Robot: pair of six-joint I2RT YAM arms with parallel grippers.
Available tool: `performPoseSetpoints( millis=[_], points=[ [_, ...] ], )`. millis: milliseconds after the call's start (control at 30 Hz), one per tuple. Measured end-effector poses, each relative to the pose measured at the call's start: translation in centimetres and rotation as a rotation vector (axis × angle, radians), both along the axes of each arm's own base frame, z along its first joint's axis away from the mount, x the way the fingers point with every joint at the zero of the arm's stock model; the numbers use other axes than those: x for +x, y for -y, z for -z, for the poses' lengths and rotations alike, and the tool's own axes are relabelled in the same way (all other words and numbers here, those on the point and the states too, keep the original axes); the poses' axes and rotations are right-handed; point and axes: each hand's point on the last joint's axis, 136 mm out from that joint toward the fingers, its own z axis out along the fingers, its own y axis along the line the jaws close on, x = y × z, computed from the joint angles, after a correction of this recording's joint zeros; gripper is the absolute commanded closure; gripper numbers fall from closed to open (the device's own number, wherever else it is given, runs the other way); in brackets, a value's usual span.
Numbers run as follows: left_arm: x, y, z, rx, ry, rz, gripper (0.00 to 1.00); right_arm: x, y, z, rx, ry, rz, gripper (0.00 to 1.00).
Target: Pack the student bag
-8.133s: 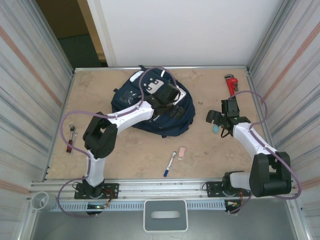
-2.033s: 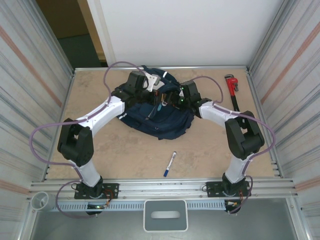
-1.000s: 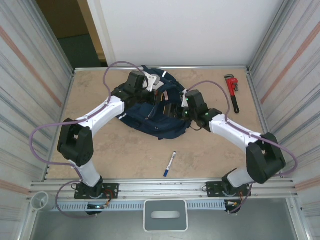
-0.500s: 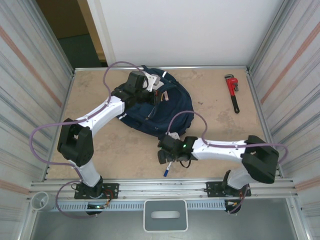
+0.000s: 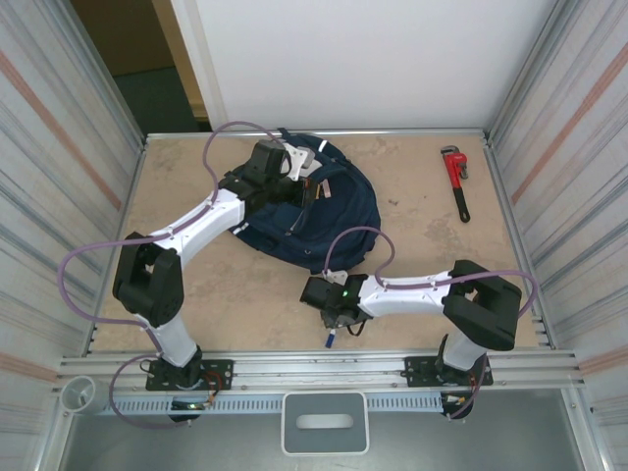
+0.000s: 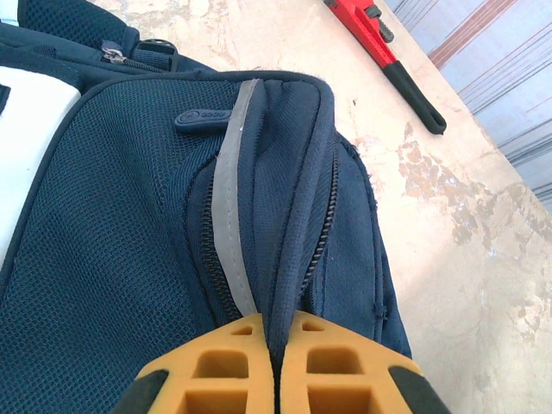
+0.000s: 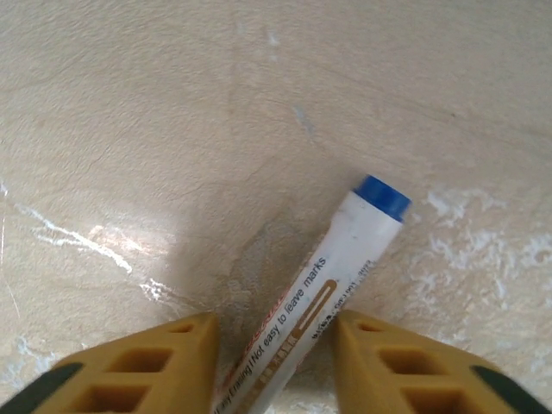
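Note:
The student bag (image 5: 339,211), navy with a grey reflective stripe (image 6: 226,198), lies at the back middle of the table. My left gripper (image 5: 297,186) is at its top, shut on a fold of the bag's fabric beside the zipper (image 6: 276,332). A white marker with a blue cap (image 7: 345,250) lies on the table near the front edge (image 5: 330,340). My right gripper (image 5: 332,316) is down over it. The marker sits slanted between the yellow fingers (image 7: 276,332), which are still closing on it.
A red pipe wrench (image 5: 456,182) lies at the back right, also seen past the bag (image 6: 379,52). Metal walls close in the left and right sides. Bare tabletop (image 5: 196,285) stretches left of the right gripper.
My right arm pulled away from the bag and swung down to the front, then its jaws narrowed around the marker. The left gripper held its grip on the bag.

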Motion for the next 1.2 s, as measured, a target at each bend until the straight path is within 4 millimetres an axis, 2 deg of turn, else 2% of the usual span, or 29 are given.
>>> performPoseSetpoints(
  millis=[200,333,500,567,667,967,1067,1200],
  points=[
    [-0.1,-0.1,0.3,0.001,-0.003,0.0,1.0,1.0,0.5,-0.1,0.019,-0.005,0.027,0.9],
    [-0.3,-0.1,0.1,0.001,-0.001,0.001,1.0,2.6,1.4,-0.2,0.023,0.0,0.062,0.96],
    [-0.4,-0.2,0.1,0.001,-0.001,0.0,1.0,5.8,3.8,-1.1,0.049,0.022,0.127,0.97],
    [-0.5,-0.2,0.3,0.003,-0.005,0.001,1.0,7.1,4.5,-2.4,0.108,0.042,0.153,0.97],
    [-0.6,-0.2,0.4,0.003,-0.004,0.003,1.0,9.3,4.9,-5.3,0.232,0.091,0.19,0.97],
    [-1.0,-0.3,0.0,-0.007,-0.003,0.001,1.0,16.1,4.3,-14.9,0.624,0.265,0.255,0.98],
    [-1.0,-0.3,0.0,-0.01,-0.007,-0.001,1.0,18.5,4.2,-16.9,0.726,0.303,0.294,0.98],
    [-1.0,-0.2,-0.1,-0.015,-0.012,-0.001,1.0,21.3,2.9,-17.9,0.807,0.32,0.323,0.98]
  ],
)
